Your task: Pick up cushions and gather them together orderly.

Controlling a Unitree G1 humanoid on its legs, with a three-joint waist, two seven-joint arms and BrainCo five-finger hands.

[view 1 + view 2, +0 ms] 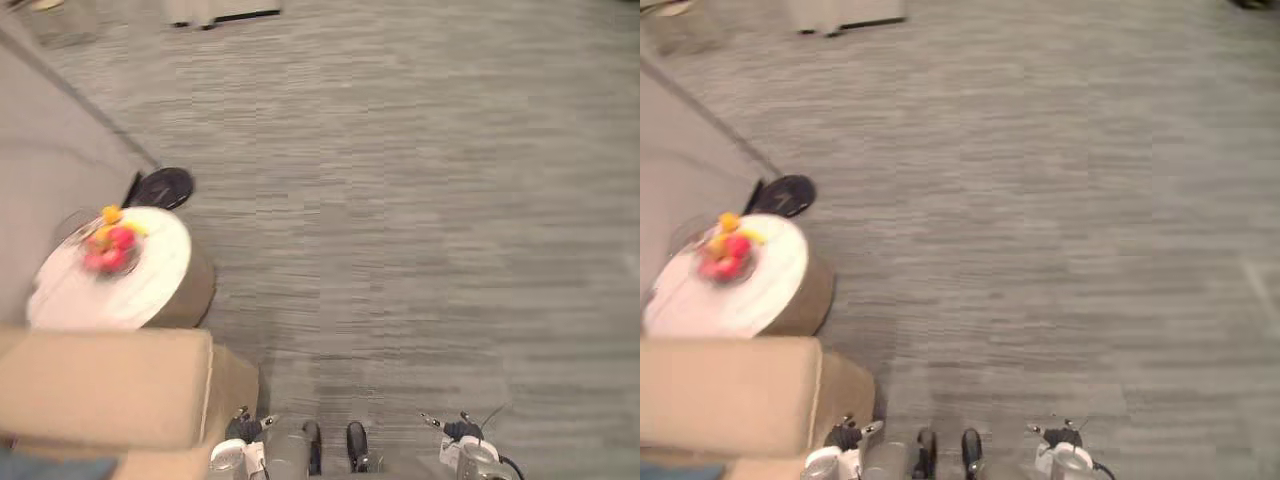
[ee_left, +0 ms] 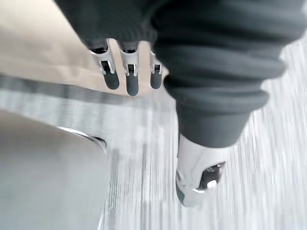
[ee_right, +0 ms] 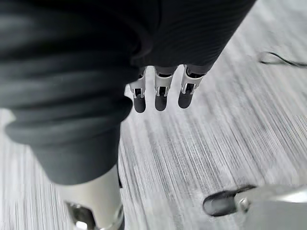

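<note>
Grey carpet (image 1: 420, 220) spreads ahead, with what looks like a beige sofa (image 1: 100, 385) at the robot's left beside the round table (image 1: 150, 295); the left hand (image 2: 130, 81) and right hand (image 3: 160, 98) hang slack and empty, so it should turn left and square up before reaching.

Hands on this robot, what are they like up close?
Both look alike. The left hand has slim silver fingers ending in rounded dark tips, a thicker silver thumb, and a dark ribbed cover, like a bellows, over its back and wrist. The right hand matches it.
</note>
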